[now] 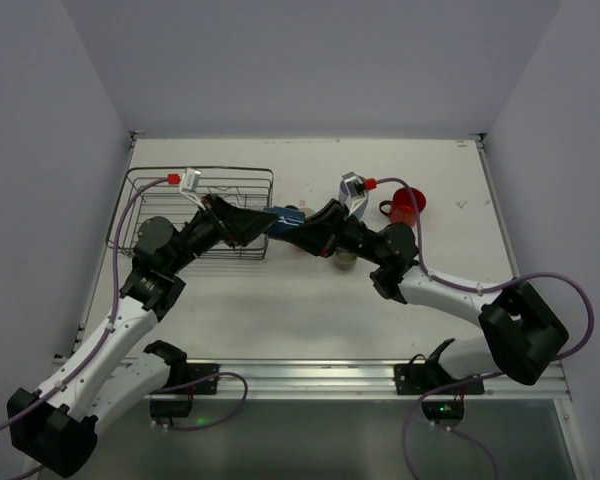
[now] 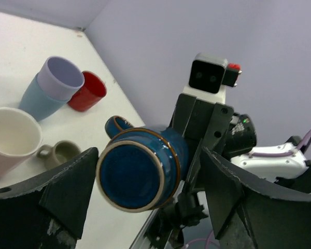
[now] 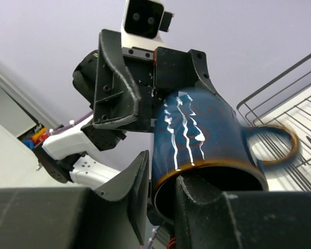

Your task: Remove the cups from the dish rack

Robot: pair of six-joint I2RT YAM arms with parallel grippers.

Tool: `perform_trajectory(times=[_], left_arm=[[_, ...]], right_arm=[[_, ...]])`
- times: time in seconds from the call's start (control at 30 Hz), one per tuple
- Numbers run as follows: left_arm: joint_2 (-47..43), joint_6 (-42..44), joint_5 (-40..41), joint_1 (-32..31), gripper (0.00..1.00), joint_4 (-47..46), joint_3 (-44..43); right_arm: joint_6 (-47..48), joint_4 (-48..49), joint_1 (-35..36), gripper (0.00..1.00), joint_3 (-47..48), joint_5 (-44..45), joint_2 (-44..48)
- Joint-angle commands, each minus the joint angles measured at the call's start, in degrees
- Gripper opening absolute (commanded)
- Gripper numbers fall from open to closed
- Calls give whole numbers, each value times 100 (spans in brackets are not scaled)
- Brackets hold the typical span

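Above the bench point(image 1: 310, 320), between the two arms, the small blue cup point(image 2: 140, 174) hung on its side. The jaws of the right gripper point(image 3: 163, 179) pinched its wall at the rim, one finger inside. The jaws of the left gripper point(image 2: 147, 155) stood spread on either side of its base. Beyond, the dish rack point(image 1: 200, 170) sat on the left and the red handled mug point(image 1: 408, 203) on the right.

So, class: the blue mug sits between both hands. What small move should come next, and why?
Probably draw the left hand straight back off the blue mug. The right hand pinches the rim, one finger inside. The left fingers look spread beside the base, with a gap on one side, so they seem to have let go.
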State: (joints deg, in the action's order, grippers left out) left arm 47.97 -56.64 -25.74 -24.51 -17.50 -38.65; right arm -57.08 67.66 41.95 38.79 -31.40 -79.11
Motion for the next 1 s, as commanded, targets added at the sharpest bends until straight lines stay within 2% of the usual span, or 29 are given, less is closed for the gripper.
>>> perform_trajectory(times=[0.0,0.03,0.13,0.3,0.4,0.5,0.53,0.6,0.63,0.7,0.77,0.83,0.97], left_arm=[[-217,644,-335,25,83,403,-238],[-304,959,-327,25,92,770,-274],[-471,1391,-265,25,100,1230,-371],[-516,1647,-564,25,100,1301,-423],[-507,1875,-494,25,100,1520,-563],[-569,2481,128,25,100,2538,-905],[-665,2822,504,25,100,2958,-959],[-840,3149,858,25,100,3330,-1039],[-902,3403,1156,25,100,3610,-1030],[-1095,3607,1403,25,100,3814,-908],[-1219,3844,1668,25,100,3973,-671],[-1368,3993,1930,25,100,4008,-486],[-1527,4100,2239,25,100,3965,-29]], right_arm=[[3,697,-64,0,-125,327,325],[73,400,-56,0,-143,345,404],[416,-407,-65,0,-222,458,773],[785,-1060,-73,0,-328,529,1283],[1127,-1841,-91,0,-275,556,1686],[2014,-3851,-117,0,-108,1230,2249],[2243,-5014,-135,0,14,1511,2634],[2727,-6172,-362,0,207,2369,2900],[2824,-7169,-529,0,287,2523,3032],[3009,-8149,-1196,0,463,2551,3086],[3237,-8583,-1662,0,603,2717,2999],[3352,-9032,-1830,0,839,3104,2753],[3607,-9420,-2015,0,1324,3605,1578]])
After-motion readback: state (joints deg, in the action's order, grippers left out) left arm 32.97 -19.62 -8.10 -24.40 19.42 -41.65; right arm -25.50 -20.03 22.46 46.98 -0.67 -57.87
